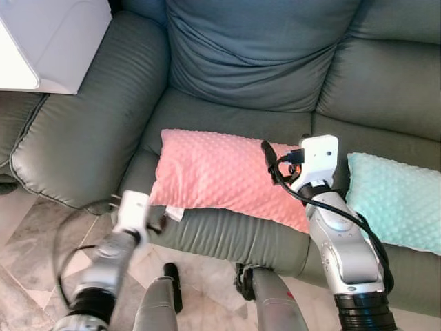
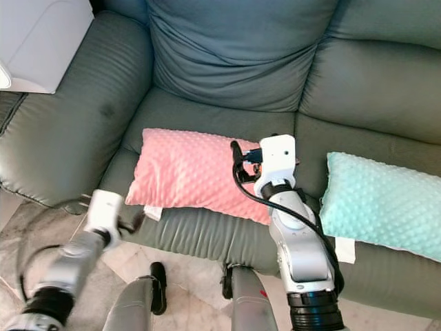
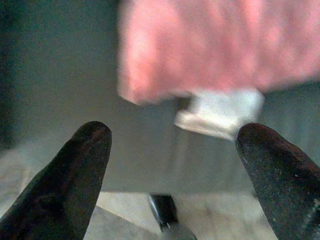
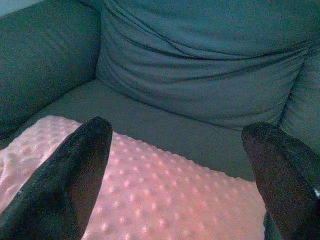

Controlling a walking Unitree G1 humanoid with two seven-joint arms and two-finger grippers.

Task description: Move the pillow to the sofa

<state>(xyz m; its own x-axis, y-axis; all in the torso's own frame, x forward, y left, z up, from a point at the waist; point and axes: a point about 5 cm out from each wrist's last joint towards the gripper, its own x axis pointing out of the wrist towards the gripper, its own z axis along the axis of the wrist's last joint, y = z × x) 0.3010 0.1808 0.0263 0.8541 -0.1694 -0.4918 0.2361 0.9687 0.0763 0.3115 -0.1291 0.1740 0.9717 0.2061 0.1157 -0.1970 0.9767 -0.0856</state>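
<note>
Both arms reach forward — right gripper (image 4: 175,165) and left gripper (image 3: 172,150) fingers spread apart — over pink pillow (image 1: 220,172).

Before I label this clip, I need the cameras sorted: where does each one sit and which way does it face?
Left eye: on the head, looking down at the sofa, pink pillow, mint pillow; both arms show.
Right eye: same scene, same arms.
Left wrist: along the open left end effector toward the pink pillow's tagged corner.
Right wrist: along the open right end effector, over the pink pillow toward the backrest.
All four share the pink pillow.
</note>
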